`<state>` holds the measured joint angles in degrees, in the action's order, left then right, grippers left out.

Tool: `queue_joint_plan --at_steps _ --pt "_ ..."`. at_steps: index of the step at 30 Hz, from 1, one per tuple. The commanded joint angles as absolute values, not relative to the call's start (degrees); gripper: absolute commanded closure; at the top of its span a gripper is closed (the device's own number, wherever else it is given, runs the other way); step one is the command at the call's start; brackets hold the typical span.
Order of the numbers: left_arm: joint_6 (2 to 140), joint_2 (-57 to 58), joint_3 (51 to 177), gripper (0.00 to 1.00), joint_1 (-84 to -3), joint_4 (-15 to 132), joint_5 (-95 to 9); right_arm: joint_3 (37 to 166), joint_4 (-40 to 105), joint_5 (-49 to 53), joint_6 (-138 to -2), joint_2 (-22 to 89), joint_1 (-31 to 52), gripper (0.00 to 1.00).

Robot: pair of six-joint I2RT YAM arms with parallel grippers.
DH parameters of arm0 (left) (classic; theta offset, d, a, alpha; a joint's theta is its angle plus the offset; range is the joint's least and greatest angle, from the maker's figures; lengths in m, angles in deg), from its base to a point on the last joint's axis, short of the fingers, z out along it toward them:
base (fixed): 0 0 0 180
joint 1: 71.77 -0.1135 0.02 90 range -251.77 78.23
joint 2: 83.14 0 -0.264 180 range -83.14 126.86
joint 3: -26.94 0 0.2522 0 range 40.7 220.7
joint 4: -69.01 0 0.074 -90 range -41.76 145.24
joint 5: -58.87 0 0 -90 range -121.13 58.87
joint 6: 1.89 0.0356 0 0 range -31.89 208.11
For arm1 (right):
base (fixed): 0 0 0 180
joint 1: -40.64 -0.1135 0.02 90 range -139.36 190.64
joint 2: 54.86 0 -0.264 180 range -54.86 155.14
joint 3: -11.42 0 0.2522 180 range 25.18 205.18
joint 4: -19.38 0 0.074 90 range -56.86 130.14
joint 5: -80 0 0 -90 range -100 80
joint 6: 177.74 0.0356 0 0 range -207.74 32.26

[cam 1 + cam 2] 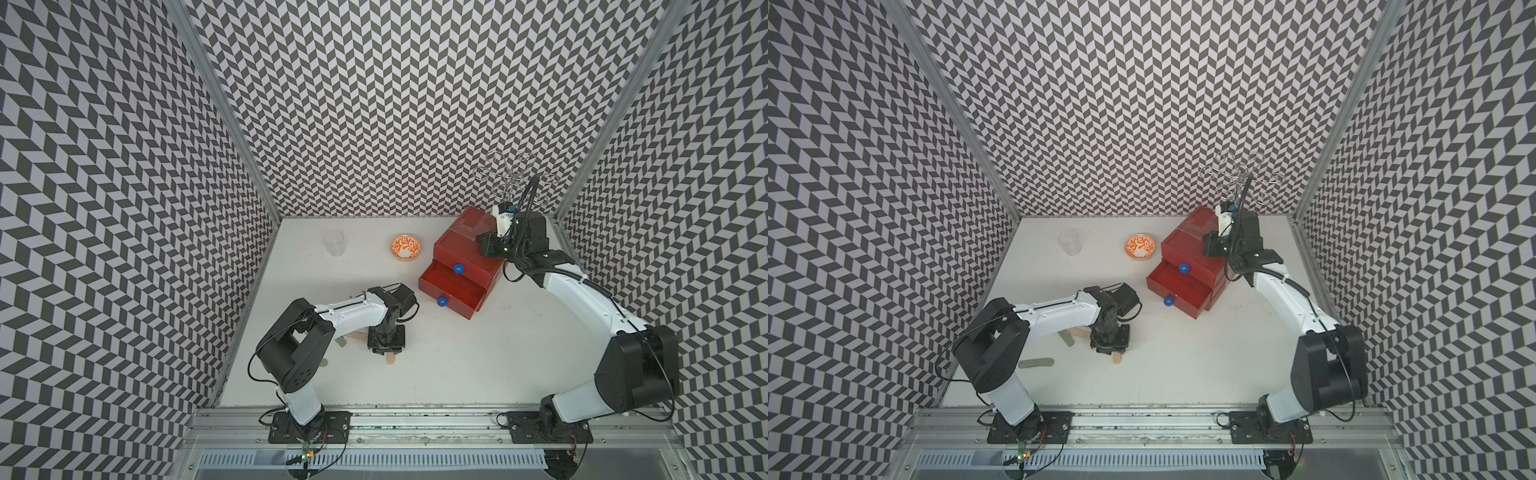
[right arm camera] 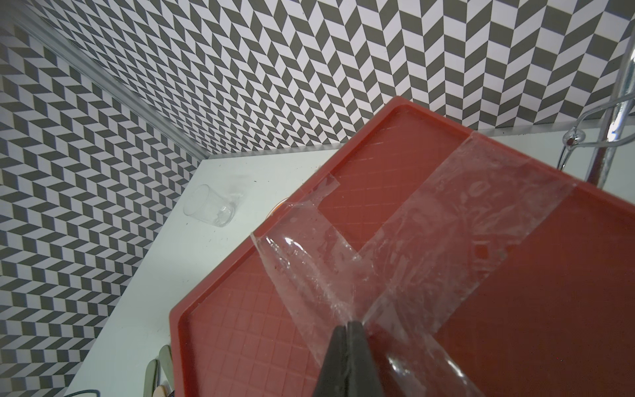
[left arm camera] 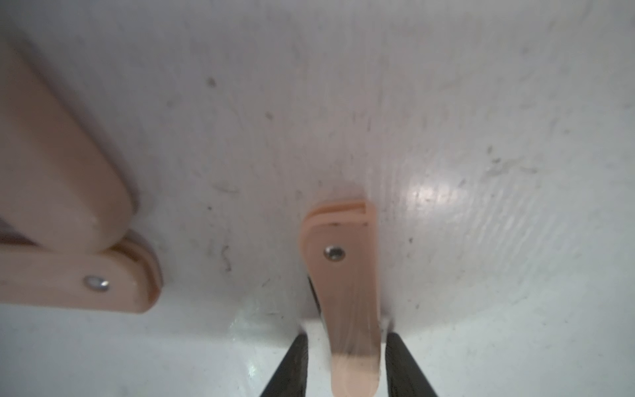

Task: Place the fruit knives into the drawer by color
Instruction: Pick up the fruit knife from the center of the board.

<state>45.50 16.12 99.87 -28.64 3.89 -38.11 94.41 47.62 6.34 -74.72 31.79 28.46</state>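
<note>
The red drawer chest (image 1: 461,249) (image 1: 1187,245) stands at the back right, its bottom drawer (image 1: 453,293) pulled out and the middle one a little out. My right gripper (image 2: 347,324) is shut, its tip resting on the chest's taped top. My left gripper (image 3: 347,335) (image 1: 386,347) points down at the table, its fingers open on either side of a peach fruit knife (image 3: 338,275) (image 1: 390,358) whose far end touches the table. Two more peach knives (image 3: 62,172) lie crossed beside it. Grey-green knives (image 1: 1036,363) (image 1: 1066,338) lie near the left arm. Knife ends (image 2: 165,361) show below the chest's front edge.
A clear glass (image 1: 334,243) and an orange-patterned bowl (image 1: 406,248) stand at the back of the white table. A wire rack (image 1: 515,178) rises behind the chest. Patterned walls close in three sides, and a metal rail (image 1: 415,415) runs along the front.
</note>
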Motion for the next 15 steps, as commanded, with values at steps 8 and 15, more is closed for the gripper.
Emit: queue_joint_plan --at_steps 8,15 --pt "46.35 19.26 101.45 0.67 -28.22 2.93 -38.03 91.09 61.25 5.81 -75.28 35.58 28.49 0.99" --pt "46.93 19.86 101.17 0.72 -28.23 2.56 -37.94 91.1 61.18 6.01 -75.23 35.58 28.5 0.99"
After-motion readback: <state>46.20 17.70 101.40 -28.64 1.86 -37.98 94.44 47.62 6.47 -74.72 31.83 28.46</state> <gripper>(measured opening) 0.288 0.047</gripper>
